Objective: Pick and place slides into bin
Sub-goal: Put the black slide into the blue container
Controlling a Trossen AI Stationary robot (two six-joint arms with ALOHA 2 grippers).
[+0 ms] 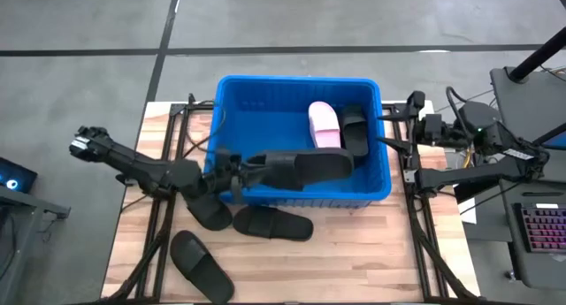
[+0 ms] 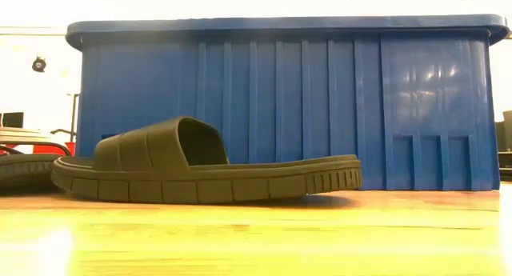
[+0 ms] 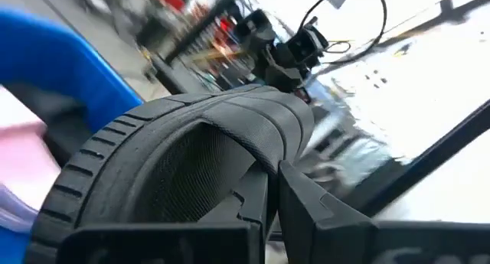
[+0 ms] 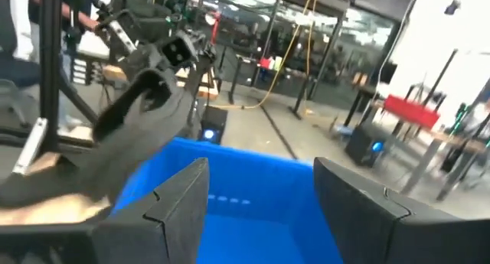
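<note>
Black slide [image 3: 191, 164] between left fingers [image 3: 321, 210], over bin [image 1: 371, 186].

Bin [image 1: 265, 110] left half open; slides [image 1: 338, 128] crowding right.

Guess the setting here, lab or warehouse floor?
Most likely a robotics lab or workshop. The wooden table sits on a bare concrete floor, a keyboard stands at the right edge, and the right wrist view shows more metal-framed workbenches and hanging cables in a big open hall.
</note>
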